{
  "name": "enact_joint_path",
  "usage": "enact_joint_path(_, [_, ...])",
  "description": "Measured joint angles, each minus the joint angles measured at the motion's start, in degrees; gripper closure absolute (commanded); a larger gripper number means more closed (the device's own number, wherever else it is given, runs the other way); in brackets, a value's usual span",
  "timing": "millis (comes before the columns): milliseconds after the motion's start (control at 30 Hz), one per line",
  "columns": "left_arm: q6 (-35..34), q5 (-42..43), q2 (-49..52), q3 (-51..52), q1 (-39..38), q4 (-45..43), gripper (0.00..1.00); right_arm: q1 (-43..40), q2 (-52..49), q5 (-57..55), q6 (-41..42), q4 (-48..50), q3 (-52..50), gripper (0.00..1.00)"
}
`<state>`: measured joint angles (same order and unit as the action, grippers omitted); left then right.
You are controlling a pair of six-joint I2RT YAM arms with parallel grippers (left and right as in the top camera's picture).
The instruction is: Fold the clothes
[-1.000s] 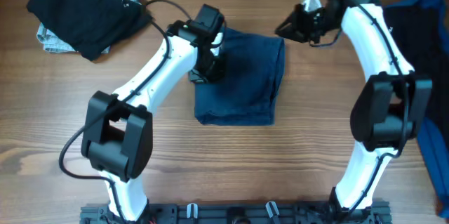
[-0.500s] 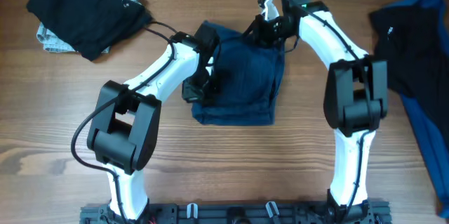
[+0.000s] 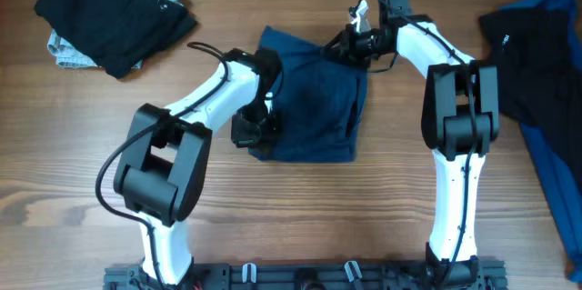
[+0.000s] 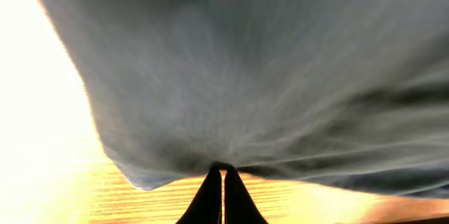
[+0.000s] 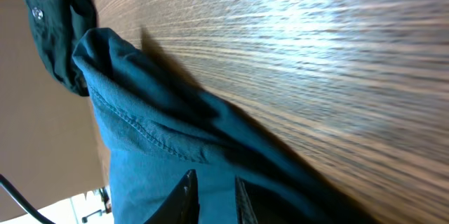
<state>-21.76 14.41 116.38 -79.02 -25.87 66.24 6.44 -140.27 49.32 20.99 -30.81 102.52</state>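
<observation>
Our left tool (image 4: 223, 176) is pinched shut on the navy cloth (image 3: 318, 99). Our right tool (image 5: 214, 180) is slightly apart, just over it.

The left claw (image 3: 249, 132) has slid down the navy garment (image 3: 314, 99) from its top-left corner to its lower-left edge (that corner now lies uncovered). The right claw (image 3: 344, 46) has swung in from over the bare desk (image 3: 391, 190) to the garment's top-right corner.

The left arm (image 3: 205, 99) and right arm (image 3: 452, 201) have white links, chunky black joints (image 3: 164, 158) and thin black cables (image 3: 100, 185)
</observation>
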Motion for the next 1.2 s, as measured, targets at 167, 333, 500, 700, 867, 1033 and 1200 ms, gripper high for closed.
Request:
enact_joint_path(167, [0.02,-0.76,-0.94,0.46,-0.76,-1.36,0.96,-1.73,0.0,-0.28,0.17,-3.23,1.9,0.53])
enact_joint_path(333, [0.22,-5.11,-10.19,0.59,-0.76,-2.82,0.77,-4.02,3.45,-1.99,-0.74,-8.74,4.94,0.25])
enact_joint_path(500, [0.44,-8.0,-15.43,0.55,0.09,-10.69,0.14,-5.01,16.46,-4.68,-2.03,-17.29,6.54,0.2])
enact_joint_path(700, [0.96,-8.61,-14.67,0.66,6.05,-20.2,0.0,-4.83,25.73,-17.81,-3.5,-33.64,7.89,0.16])
enact_joint_path(867, [4.81,-1.49,-11.3,0.66,11.3,-24.13,0.0,-4.66,25.81,-22.77,-5.99,-40.44,7.87,0.23])
enact_joint_path(1033, [6.91,5.51,-4.26,0.66,11.61,-27.02,0.0,-1.99,26.05,-24.06,-7.52,-42.51,7.87,0.24])
enact_joint_path(1200, [8.0,6.78,-2.69,0.7,11.65,-29.22,0.0,0.79,31.41,-28.33,-7.41,-45.55,7.87,0.25])
